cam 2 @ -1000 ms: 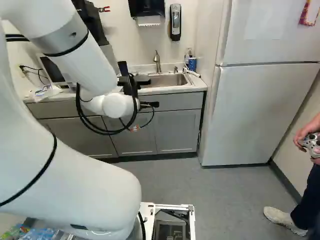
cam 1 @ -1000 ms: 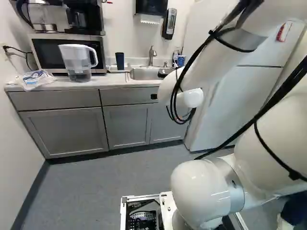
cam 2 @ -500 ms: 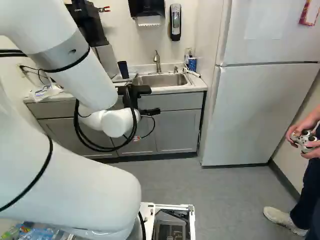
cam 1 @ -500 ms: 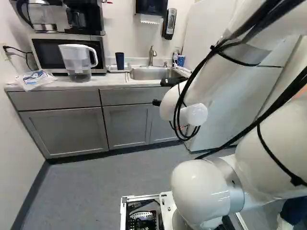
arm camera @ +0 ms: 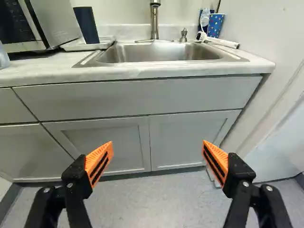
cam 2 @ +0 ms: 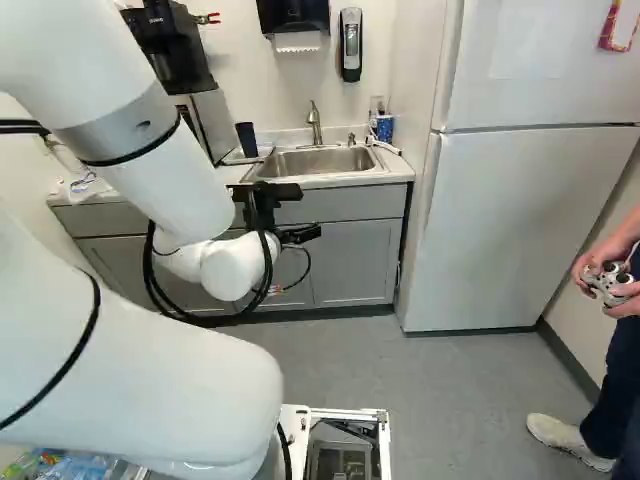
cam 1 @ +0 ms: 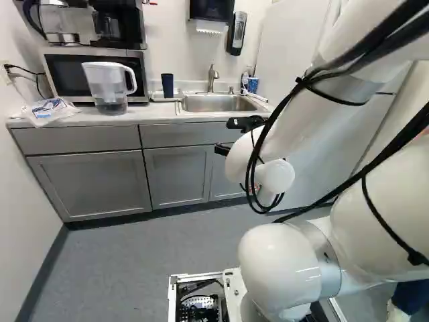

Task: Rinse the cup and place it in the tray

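I see the dark blue cup (arm camera: 87, 24) standing on the shallow white tray (arm camera: 81, 46) beside the steel sink (arm camera: 156, 53), just as before. My black gripper (cam 2: 302, 234) now sits a little lower, orange pads (arm camera: 100, 160) spread wide, facing the grey cabinets (arm camera: 102, 137).

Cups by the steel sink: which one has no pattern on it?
The tall, plain dark blue cup on the white tray; the other, a brighter blue cup across the steel sink, is dotted white.
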Controlling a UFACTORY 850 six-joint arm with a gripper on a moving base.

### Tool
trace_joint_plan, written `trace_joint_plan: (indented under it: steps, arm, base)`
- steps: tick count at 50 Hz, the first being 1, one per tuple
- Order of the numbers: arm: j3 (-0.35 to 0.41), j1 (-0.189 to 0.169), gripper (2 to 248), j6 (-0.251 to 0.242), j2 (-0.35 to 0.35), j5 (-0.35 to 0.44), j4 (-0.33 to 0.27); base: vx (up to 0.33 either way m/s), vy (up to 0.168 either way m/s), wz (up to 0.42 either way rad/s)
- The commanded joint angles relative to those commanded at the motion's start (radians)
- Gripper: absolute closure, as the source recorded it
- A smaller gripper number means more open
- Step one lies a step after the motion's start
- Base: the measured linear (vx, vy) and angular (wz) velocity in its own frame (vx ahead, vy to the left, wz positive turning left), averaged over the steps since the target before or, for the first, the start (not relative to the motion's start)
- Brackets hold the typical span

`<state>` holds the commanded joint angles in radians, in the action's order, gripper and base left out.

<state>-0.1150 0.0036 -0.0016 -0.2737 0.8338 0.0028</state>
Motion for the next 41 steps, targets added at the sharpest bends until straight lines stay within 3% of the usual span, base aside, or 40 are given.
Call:
trace_joint_plan:
  steps: [41]
  arm:
    - [0.028, -0.004, 3, 0.002, -0.006, 0.039, -0.003]
  base:
    - [0.0, 0.0, 0.0]
